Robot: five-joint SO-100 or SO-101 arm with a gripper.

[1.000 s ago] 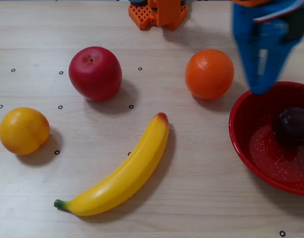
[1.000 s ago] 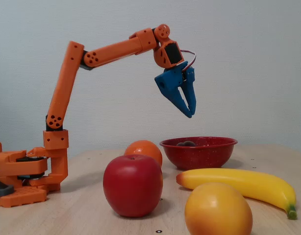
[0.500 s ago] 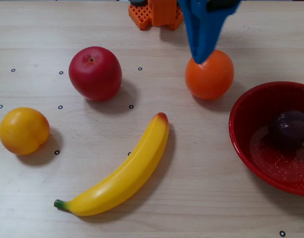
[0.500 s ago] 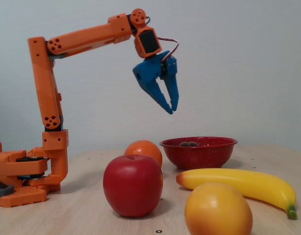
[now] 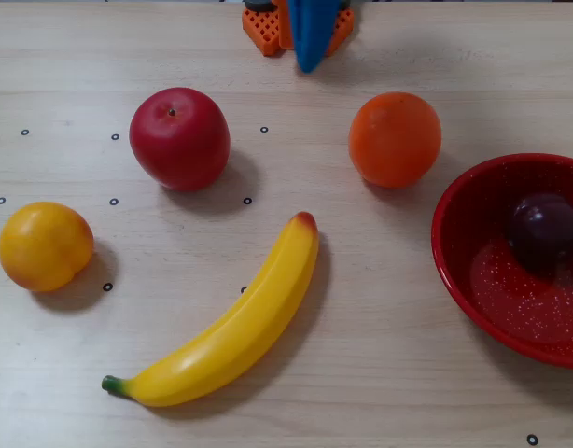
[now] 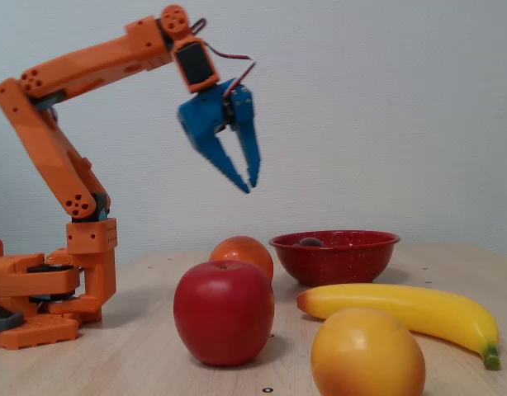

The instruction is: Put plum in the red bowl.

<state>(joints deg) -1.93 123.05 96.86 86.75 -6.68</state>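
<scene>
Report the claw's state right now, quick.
Claw: empty, raised in the air, fingertips nearly together; the plum lies in the red bowl.

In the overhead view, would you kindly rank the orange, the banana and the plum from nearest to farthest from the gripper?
Measured from the gripper at the top edge of the overhead view:
1. The orange, just below and to its right.
2. The banana, lower down, mid-table.
3. The plum, far right, inside the red bowl.
</scene>
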